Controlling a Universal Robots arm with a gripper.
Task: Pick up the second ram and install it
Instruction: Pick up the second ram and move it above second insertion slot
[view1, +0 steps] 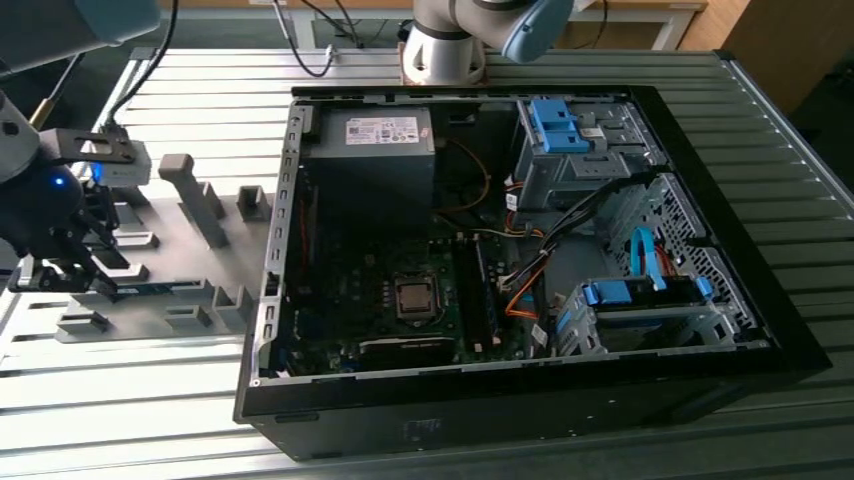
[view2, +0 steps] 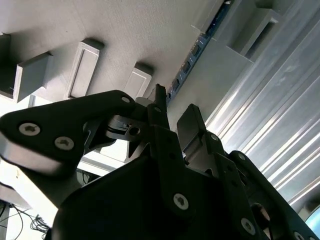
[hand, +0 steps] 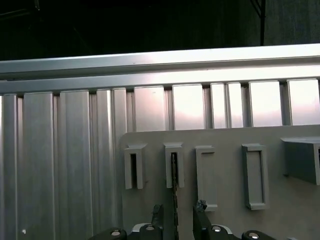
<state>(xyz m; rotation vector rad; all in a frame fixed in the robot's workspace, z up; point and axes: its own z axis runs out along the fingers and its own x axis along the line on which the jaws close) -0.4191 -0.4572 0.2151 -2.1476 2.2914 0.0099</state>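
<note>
A: Claw status?

B: Far left of the exterior view. The black claw (view1: 83, 282) sits low over the grey holder plate (view1: 174, 255). Its fingers are apart and straddle the second ram (view1: 160, 289). The first wrist view shows a gap on each side of the ram, so nothing is clamped.

A: Ram orientation?

B: It stands on its long edge in a slotted holder block (hand: 174, 152). In the exterior view the long axis runs roughly left-right across the frame. One end is at the claw, the other points toward the PC case (view1: 534, 410). The first wrist view has the second ram (hand: 174, 187) edge-on, a thin dark line running straight out from between the fingertips (hand: 157, 215). In the second wrist view it runs diagonally away from the claw (view2: 175, 107).

A: Materials?

B: Second ram (view2: 192, 55): a flat blue board with a row of small black chips on its face. Plate and blocks: matte grey plastic with a fine grain. The blocks are rectangular with narrow slots. Claw: black links with silver screw heads and flat, blunt tips. Surface (view1: 134, 400): shiny ribbed aluminium slats.

A: Right of the plate?

B: The case is black sheet metal with its side open. A grey power supply (view1: 380, 130) sits upper left inside it. A square CPU socket (view1: 415, 297) sits mid-board, with orange cables beside it. Blue plastic drive latches (view1: 558, 125) are at upper right, with more at lower right.
</note>
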